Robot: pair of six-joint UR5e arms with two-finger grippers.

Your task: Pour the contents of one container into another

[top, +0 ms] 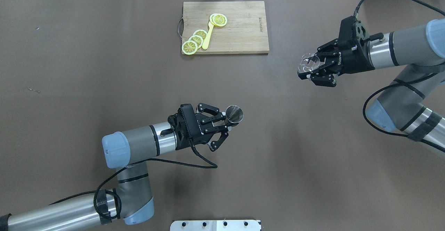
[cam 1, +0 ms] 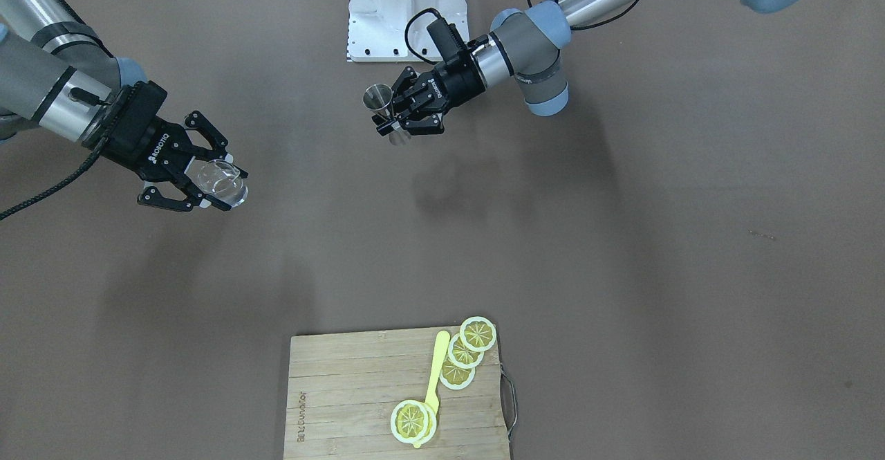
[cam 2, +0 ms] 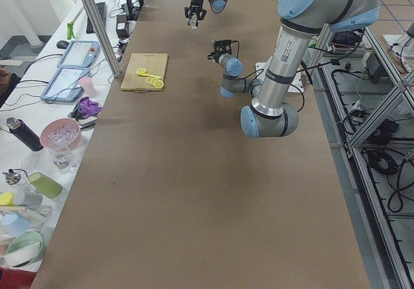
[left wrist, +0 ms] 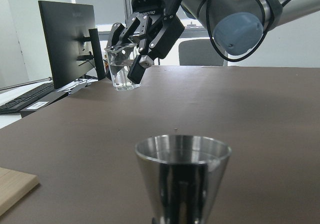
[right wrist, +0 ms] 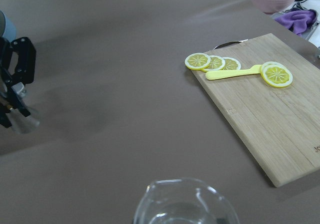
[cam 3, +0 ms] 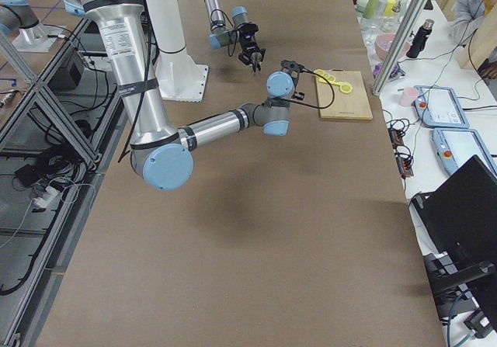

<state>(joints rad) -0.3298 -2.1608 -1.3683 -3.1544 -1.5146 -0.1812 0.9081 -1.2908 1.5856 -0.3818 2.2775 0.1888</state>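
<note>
Left gripper (top: 226,123): clamped on upright metal cup (top: 234,114), above table (top: 104,67). Right gripper (top: 307,68): clamped on clear glass (top: 310,63), well apart.

A wooden cutting board (top: 243,29) carries lemon slices (top: 189,47) and a yellow plastic utensil (top: 208,36)

Steel jigger (top: 234,114), double-cone shape, shiny, upright with its open mouth up. Clamped at the narrow waist by the left gripper (top: 226,124), off the table, near side, about centre. Clear glass pourer (top: 308,61), small, spouted rim, upright, gripped by the right gripper (top: 310,68), lifted off the table, right side, farther back. The two are well apart. Can't tell the contents of either.
</note>
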